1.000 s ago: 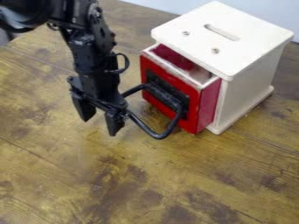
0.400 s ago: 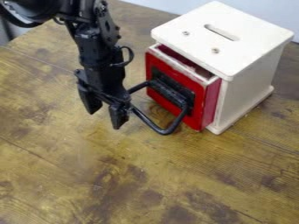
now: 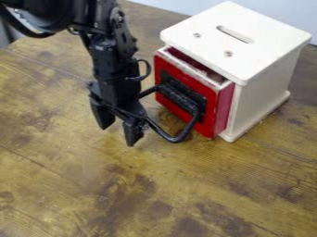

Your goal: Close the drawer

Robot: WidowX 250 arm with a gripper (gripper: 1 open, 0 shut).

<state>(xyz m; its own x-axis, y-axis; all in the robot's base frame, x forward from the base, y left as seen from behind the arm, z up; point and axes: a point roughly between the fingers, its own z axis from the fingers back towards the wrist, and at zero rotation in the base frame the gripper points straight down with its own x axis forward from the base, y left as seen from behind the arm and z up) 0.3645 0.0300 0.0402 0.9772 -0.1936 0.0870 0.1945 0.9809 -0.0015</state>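
Note:
The red drawer [image 3: 213, 104], with its black front plate [image 3: 177, 95], sticks partly out of the white cabinet [image 3: 247, 56]. Its black wire loop handle [image 3: 181, 135] reaches out to the left over the table. My gripper [image 3: 118, 125] points straight down just left of the loop and low over the table. It is open with nothing between its fingers. The right finger [image 3: 133, 131] overlaps the loop's left end; I cannot tell whether they touch.
The white cabinet with the slotted top stands at the back right of the worn wooden table [image 3: 136, 199]. My black arm [image 3: 106, 42] comes down from the upper left.
My gripper has edged slightly to the right, closer to the handle loop. Its jaws stay open.

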